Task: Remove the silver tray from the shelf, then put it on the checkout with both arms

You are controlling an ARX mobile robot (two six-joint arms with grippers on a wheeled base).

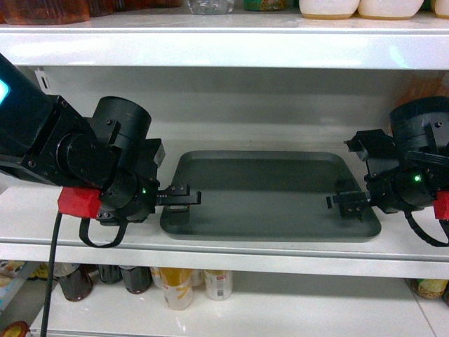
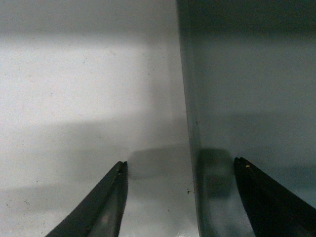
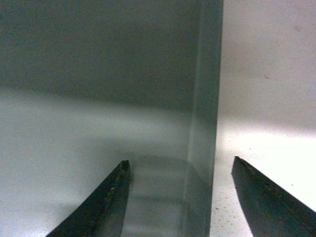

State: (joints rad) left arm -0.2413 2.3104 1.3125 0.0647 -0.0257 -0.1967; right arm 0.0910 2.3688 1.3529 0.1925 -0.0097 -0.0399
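The silver tray (image 1: 266, 193) lies flat on the white shelf (image 1: 280, 251). My left gripper (image 1: 184, 198) is at the tray's left short edge and my right gripper (image 1: 345, 203) at its right short edge. Both are open. In the left wrist view the tray's rim (image 2: 191, 123) runs between the jaws of the left gripper (image 2: 180, 162), one finger over the shelf (image 2: 89, 89), the other over the tray. The right gripper (image 3: 180, 160) straddles the opposite rim (image 3: 205, 113) the same way, with the shelf (image 3: 266, 98) on its outer side. The checkout is out of view.
An upper shelf board (image 1: 224, 45) hangs close above the arms, carrying jars and white containers (image 1: 330, 7). Below, a lower shelf holds bottles (image 1: 74, 281) and cans (image 1: 177, 286). A black cable (image 1: 50, 281) hangs from the left arm.
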